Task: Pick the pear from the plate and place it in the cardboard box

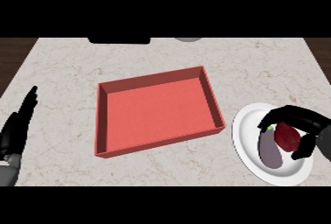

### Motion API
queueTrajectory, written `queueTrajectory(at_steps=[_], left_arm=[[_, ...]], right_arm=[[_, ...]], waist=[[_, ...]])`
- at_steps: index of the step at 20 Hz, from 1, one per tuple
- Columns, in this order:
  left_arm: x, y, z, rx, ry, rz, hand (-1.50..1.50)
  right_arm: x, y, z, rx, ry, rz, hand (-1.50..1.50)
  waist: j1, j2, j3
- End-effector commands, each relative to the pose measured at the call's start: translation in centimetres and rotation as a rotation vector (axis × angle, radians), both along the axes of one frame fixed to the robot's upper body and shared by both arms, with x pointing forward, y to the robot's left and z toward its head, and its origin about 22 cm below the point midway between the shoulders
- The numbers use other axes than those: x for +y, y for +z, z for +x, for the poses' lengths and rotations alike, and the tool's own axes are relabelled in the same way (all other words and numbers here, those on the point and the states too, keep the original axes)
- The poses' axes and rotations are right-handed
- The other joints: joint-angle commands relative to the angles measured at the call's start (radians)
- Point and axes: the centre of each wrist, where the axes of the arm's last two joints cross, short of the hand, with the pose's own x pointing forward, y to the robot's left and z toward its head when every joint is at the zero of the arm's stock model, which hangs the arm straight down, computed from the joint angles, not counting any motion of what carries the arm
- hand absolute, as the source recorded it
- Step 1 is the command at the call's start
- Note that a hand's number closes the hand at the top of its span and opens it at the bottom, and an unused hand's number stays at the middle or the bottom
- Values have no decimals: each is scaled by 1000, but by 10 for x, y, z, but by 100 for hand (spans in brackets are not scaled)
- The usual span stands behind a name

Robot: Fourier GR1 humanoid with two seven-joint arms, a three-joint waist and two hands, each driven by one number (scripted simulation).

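A dark red pear [286, 136] lies on the white plate [249, 131] at the right edge of the counter. My right hand [304, 127] is curled over the pear, fingers and thumb on either side of it, the pear still on the plate. A grey-purple elongated shape [268, 151] lies on the plate beside the pear. The open red, shallow box [158, 109] sits in the middle of the counter, nothing inside. My left hand [19, 124] rests at the left edge, fingers straight.
A black object [119, 40] and a grey round object [187, 39] sit at the counter's far edge. Dark floor shows past the counter's left and right corners at the back.
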Motion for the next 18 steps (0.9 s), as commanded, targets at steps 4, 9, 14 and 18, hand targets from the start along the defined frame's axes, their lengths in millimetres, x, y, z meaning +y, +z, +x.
queueTrajectory(at_steps=[4,9,14,18], left_arm=[[-5,10,10,-8,11,14,0],[3,2,-7,35,51,10,0],[23,-1,-16,55,144,23,0],[30,2,-18,56,150,42,0]], right_arm=[[17,-21,0,-160,8,155,150],[14,-38,-17,-119,-505,-4,150],[-18,-72,-70,-90,-922,-162,150],[9,-70,-53,-248,-1033,-169,150]], waist=[[-1,4,9],[-60,-30,1],[-150,-58,-9],[-150,-65,-14]])
